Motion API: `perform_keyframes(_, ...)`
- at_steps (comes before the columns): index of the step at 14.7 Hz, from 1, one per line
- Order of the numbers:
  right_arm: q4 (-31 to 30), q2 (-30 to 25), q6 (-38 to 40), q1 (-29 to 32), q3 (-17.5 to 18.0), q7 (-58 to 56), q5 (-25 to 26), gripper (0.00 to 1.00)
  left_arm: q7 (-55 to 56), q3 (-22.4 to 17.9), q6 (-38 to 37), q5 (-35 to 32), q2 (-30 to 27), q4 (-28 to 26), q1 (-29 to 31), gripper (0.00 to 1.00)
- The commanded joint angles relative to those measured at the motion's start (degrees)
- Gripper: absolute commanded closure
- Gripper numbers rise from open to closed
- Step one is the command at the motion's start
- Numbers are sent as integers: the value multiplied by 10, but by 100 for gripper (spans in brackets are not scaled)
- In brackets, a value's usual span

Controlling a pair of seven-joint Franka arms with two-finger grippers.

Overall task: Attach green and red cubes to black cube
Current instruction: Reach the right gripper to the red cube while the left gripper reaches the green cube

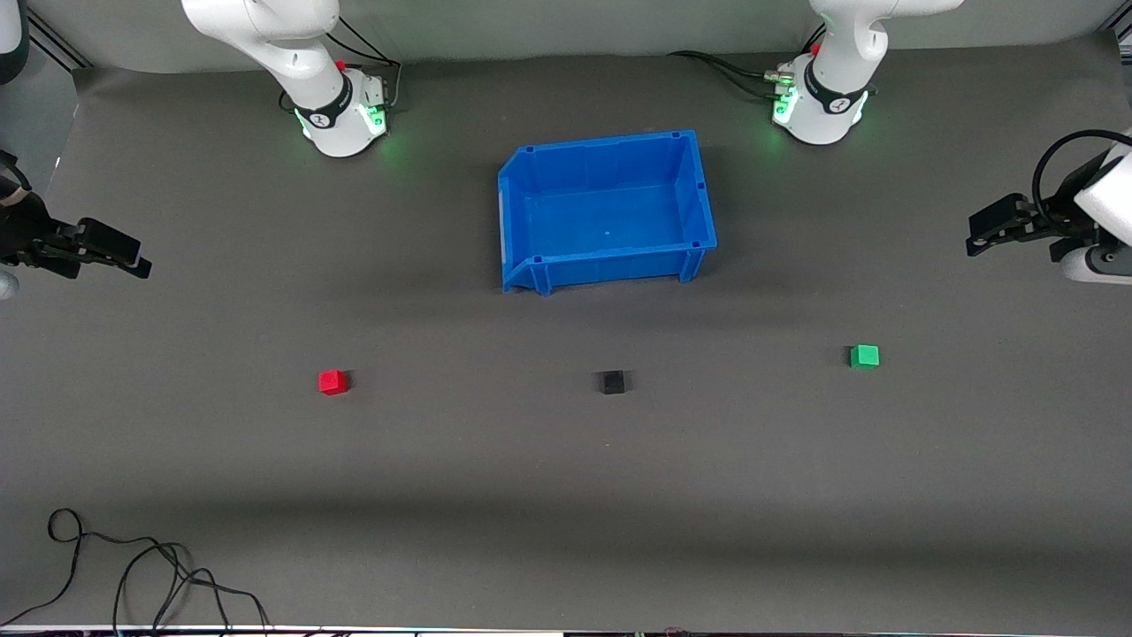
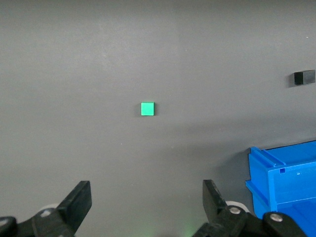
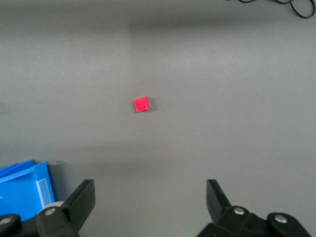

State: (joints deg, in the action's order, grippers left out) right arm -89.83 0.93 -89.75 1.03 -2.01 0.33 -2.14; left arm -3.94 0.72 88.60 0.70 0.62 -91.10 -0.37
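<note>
The red cube, the black cube and the green cube lie apart in a rough row on the grey table, black in the middle. My left gripper is open and empty, up over the left arm's end of the table. Its wrist view shows its open gripper, the green cube and the black cube. My right gripper is open and empty, over the right arm's end. Its wrist view shows its open gripper and the red cube.
An empty blue bin stands mid-table, farther from the front camera than the black cube; it also shows in the left wrist view and the right wrist view. Black cables lie at the table's front corner, at the right arm's end.
</note>
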Motion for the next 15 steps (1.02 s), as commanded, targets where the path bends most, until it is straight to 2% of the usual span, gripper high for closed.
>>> perform_keyframes(1, -2, -7, 1, -7, -5, 13, -3, 0, -2, -6, 8, 2, -1, -1, -2, 0)
perform_keyframes(5, 2, -4, 2, -4, -6, 20, -4, 0, -2, -5, 10, 1, 1, -1, -3, 0)
perform_keyframes(6, 2, -4, 3, -5, -5, 52, -4, 0, 0, -5, 11, 2, 6, -1, -2, 0)
perform_keyframes(9, 6, -1, 2, -4, -5, 161, -10, 0, 10, -8, 30, 21, 31, -4, 23, 0)
perform_keyframes(12, 10, 1, 0, -4, -5, 334, -11, 0, 10, -8, 61, 38, 81, -8, 26, 0)
perform_keyframes(15, 17, 5, 5, -4, -5, 492, -29, 0, -11, -8, 121, 35, 107, -54, 25, 0)
